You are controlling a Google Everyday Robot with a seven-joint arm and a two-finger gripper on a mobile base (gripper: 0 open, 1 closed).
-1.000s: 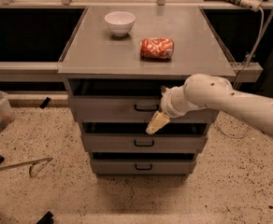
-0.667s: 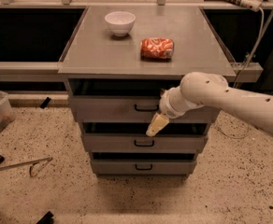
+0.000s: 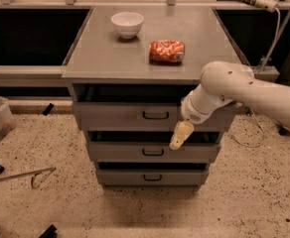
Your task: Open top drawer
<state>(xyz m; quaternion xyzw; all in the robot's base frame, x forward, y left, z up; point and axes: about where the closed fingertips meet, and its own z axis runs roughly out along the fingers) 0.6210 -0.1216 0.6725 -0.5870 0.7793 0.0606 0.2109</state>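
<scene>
Starting at the left of the cabinet top (image 3: 100, 53), a white bowl (image 3: 127, 24) is sitting near the back. A red packet (image 3: 167, 51) is lying to its right, closer to the middle.

Below them, across the centre of the frame, the top drawer (image 3: 115, 117) is sitting just under the tabletop with a dark gap above its front. Its black loop handle (image 3: 156, 115) is at the centre of that front.

Right of the handle, the gripper (image 3: 181, 135) is hanging in front of the cabinet. It is pointing down and to the left, with its tip overlapping the top edge of the middle drawer (image 3: 120, 151). It is near the handle but apart from it, and it is gripping nothing that you can see. From this angle you probably cannot tell whether it is open or closed. The arm (image 3: 249, 90) is reaching in from the right edge of the frame.

The main risk, as I judge it, is that the gripper is sitting lower than the top handle. Closing from there could miss the loop or catch the middle drawer's edge instead. A skewed pull could jolt the cabinet and shift the bowl. On the far right, a cable (image 3: 274, 38) is hanging beside the arm and could snag as you draw back.
</scene>
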